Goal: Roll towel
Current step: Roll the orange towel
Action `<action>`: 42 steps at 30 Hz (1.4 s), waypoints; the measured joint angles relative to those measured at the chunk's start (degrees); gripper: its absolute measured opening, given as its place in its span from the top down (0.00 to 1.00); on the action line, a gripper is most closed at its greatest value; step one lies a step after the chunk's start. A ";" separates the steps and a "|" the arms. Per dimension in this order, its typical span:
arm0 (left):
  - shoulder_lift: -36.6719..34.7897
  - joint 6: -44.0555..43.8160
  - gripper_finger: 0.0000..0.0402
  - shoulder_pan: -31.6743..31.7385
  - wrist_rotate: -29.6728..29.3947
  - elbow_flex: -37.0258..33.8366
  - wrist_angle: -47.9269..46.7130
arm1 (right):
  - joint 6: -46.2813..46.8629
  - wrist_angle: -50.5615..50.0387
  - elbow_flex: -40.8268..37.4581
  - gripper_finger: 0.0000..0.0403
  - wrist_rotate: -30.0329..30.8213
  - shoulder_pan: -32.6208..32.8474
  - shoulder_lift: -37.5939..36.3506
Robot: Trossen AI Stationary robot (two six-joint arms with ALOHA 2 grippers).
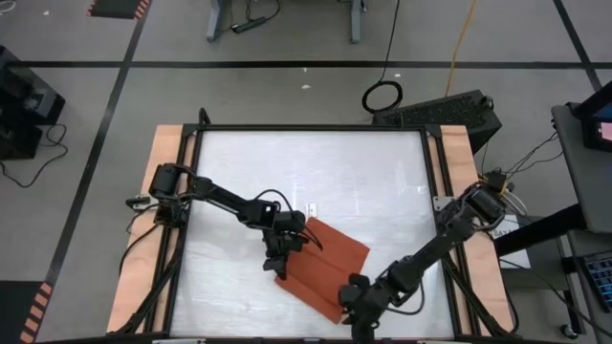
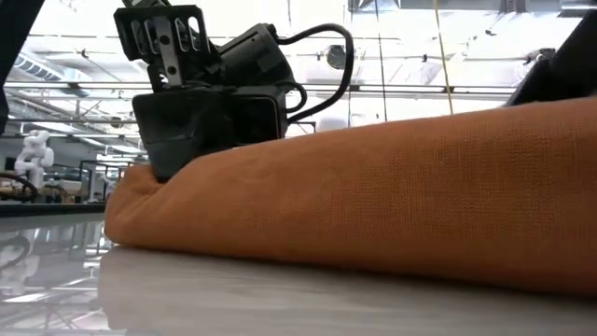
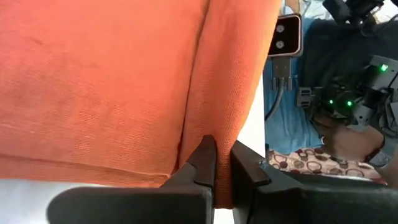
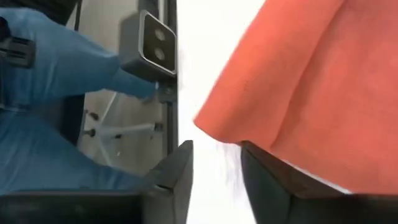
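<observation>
A rust-orange towel [image 1: 323, 268] lies folded, not yet rolled, near the white bench's [image 1: 382, 182] front edge. The left claw [image 3: 222, 168] is clamped on a towel fold; the right claw [image 4: 216, 180], at the front corner, stands apart (holding nothing). Rolling looks barely begun.

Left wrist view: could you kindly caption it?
Left pincer pinching a fold of the orange towel.

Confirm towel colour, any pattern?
Rust-orange, plain, with no pattern. The towel shows best in the left wrist view, where its woven texture fills much of the picture.
</observation>
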 joint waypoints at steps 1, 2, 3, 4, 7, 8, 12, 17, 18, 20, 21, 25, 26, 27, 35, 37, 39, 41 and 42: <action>0.00 -0.45 0.95 0.00 -0.25 0.00 0.02 | 0.02 -0.12 0.00 0.66 1.56 0.55 -0.38; 0.00 -0.82 0.95 0.00 -0.59 0.00 0.00 | 0.00 -0.12 0.02 0.63 2.77 1.00 -0.69; 0.00 -1.05 0.95 0.00 -0.80 0.00 0.00 | -0.36 -0.03 0.03 0.60 3.77 1.54 -0.84; 0.00 -1.07 0.95 0.00 -0.89 0.00 -0.02 | -0.67 0.11 0.04 0.56 4.50 1.98 -0.85; 0.02 -1.14 0.95 0.00 -0.92 0.00 -0.04 | -0.68 0.05 0.04 0.47 7.45 3.76 -0.85; 0.02 -1.51 0.95 0.00 -1.01 0.02 -0.01 | -0.42 0.11 0.04 0.45 8.80 4.42 -0.85; 0.04 -2.57 0.95 0.03 -1.51 0.04 -0.10 | 2.48 -0.02 0.04 0.42 16.73 6.69 -0.83; 0.04 -2.59 0.95 0.02 -1.88 0.04 -0.11 | 4.42 0.53 0.06 0.46 20.60 6.74 0.05; 0.04 -2.59 0.95 0.02 -1.90 0.04 -0.11 | 4.63 1.29 0.05 0.47 20.43 6.48 0.46; 0.04 -2.61 0.95 0.02 -1.92 0.03 -0.12 | 4.95 4.70 0.07 0.49 20.33 5.87 1.56; 0.07 -2.61 0.95 0.02 -1.95 0.02 -0.12 | 4.96 6.29 0.09 0.50 20.31 5.67 2.16; 0.07 -2.63 0.95 0.02 -1.97 0.02 -0.15 | 7.42 6.94 0.09 0.54 20.31 5.10 3.48; 0.07 -2.62 0.95 0.02 -1.97 0.02 -0.15 | 8.73 5.64 0.09 0.56 20.29 5.06 3.48; 0.07 -2.63 0.95 0.02 -1.98 0.02 -0.16 | 9.64 4.33 0.09 0.57 20.29 5.05 3.48; 0.09 -2.57 0.95 0.07 -3.01 0.00 -0.24 | 9.20 1.14 0.09 0.83 19.27 5.01 3.52; 0.09 -2.37 0.95 0.04 -3.40 0.00 -0.24 | 8.15 1.05 0.09 0.91 18.48 4.60 3.52; 0.09 -2.16 0.95 0.05 -3.65 0.00 -0.24 | 7.69 0.88 0.09 0.97 18.30 4.17 3.80; 0.09 -1.30 0.95 0.09 -3.89 0.00 -0.24 | 7.64 0.78 0.11 0.99 16.89 3.70 4.64; 0.09 -0.84 0.95 0.09 -4.09 0.00 -0.22 | 7.96 0.71 0.11 0.98 15.84 3.51 5.31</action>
